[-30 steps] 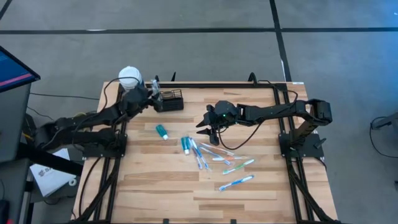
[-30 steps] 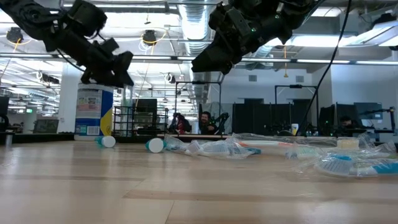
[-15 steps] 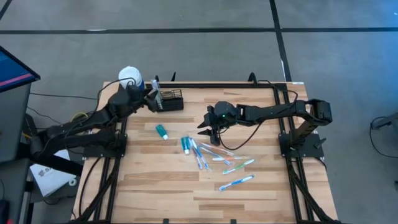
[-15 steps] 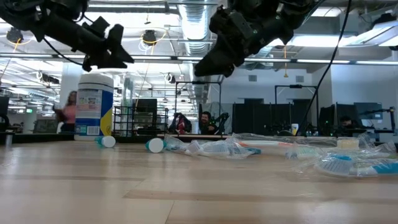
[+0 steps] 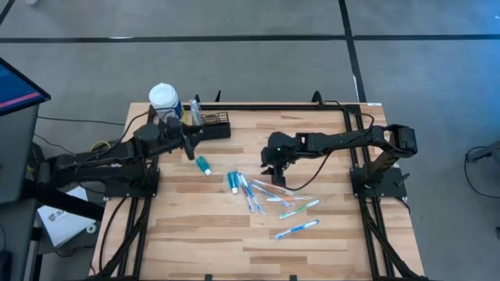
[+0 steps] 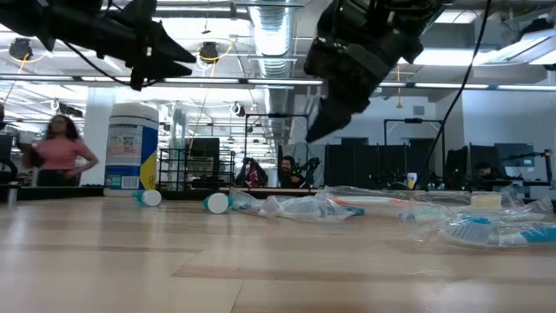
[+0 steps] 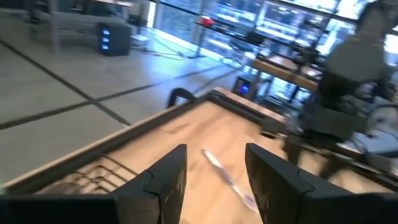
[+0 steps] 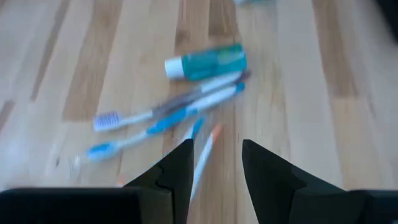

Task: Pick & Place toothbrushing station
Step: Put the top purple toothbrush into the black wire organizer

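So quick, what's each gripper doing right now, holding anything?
Left gripper: open, empty, beside the black caddy.
Right gripper: open, empty, above the toothbrushes.

The caddy (image 5: 212, 126) is black wire mesh; the bottle (image 5: 163, 100) has a white cap and blue label. The table (image 5: 195, 226) is light striped wood. Toothpaste tubes (image 5: 203, 165) are teal; toothbrushes (image 5: 297, 229) blue, green and white.

Bottle label (image 6: 127, 156) print perhaps present, unreadable
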